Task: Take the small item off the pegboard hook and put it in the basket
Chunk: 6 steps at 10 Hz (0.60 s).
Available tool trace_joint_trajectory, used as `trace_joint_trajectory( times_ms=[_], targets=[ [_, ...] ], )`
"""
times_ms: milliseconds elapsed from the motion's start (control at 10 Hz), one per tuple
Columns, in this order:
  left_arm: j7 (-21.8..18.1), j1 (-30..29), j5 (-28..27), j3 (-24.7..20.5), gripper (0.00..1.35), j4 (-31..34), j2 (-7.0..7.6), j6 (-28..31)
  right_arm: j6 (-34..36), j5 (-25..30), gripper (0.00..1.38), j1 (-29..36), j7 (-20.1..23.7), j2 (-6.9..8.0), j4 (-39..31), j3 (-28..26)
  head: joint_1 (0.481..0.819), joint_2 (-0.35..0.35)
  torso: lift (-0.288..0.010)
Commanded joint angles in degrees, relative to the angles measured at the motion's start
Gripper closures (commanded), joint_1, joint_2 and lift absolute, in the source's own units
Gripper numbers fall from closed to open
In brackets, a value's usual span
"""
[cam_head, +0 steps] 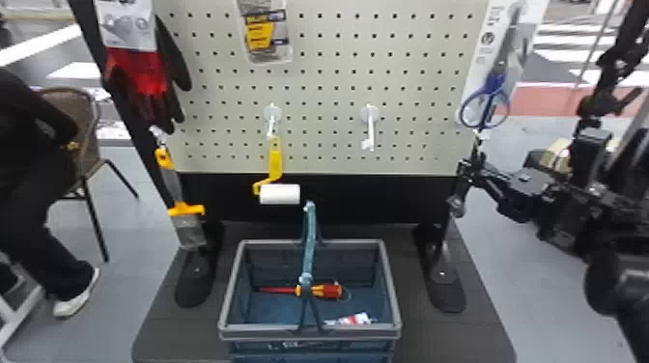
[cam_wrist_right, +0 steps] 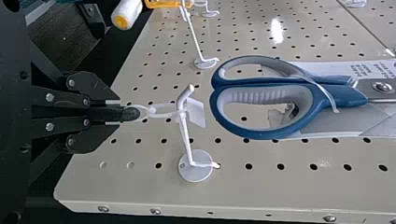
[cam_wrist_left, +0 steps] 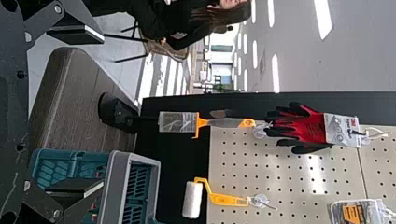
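- Small item (cam_wrist_right: 131, 113), right wrist view: dark rounded end clamped in right tool (cam_wrist_right: 114, 113), thin white loop (cam_wrist_right: 163, 110) over smooth hook (cam_wrist_right: 185, 135). Should lift loop clear of upturned tip, then pull outward; mind the glossy blue scissors (cam_wrist_right: 345, 95).
- Head view: rigid rectangular basket (cam_head: 270, 333) below perforated pegboard (cam_head: 318, 96). Best lower beside its slim handle (cam_head: 310, 231).
- Left wrist view: left tool (cam_wrist_left: 103, 112) empty, fingers spread; fuzzy white roller (cam_wrist_left: 192, 199).

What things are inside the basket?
A red-and-yellow screwdriver and a small red-and-white item lie in the basket. Its handle crosses the screwdriver, covering a bit of it; anything low behind the near wall is hidden.
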<state>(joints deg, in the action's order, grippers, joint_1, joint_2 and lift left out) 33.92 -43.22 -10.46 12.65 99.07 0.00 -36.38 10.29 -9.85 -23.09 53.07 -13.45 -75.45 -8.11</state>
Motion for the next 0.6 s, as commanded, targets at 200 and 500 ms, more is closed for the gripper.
trace_joint_trajectory(
  times_ms=[200, 500],
  targets=[
    [0.0, -0.12, -0.09, 0.0, 0.21, 0.0, -0.15, 0.0, -0.54, -1.04, 1.2, 0.73, -0.69, 0.0, -0.85, -0.07, 0.549, 0.0, -0.1],
    [0.0, -0.12, -0.09, 0.0, 0.21, 0.0, -0.15, 0.0, -0.63, -1.22, 1.2, 0.98, -0.87, 0.0, -1.27, -0.07, 0.549, 0.0, -0.1]
  ],
)
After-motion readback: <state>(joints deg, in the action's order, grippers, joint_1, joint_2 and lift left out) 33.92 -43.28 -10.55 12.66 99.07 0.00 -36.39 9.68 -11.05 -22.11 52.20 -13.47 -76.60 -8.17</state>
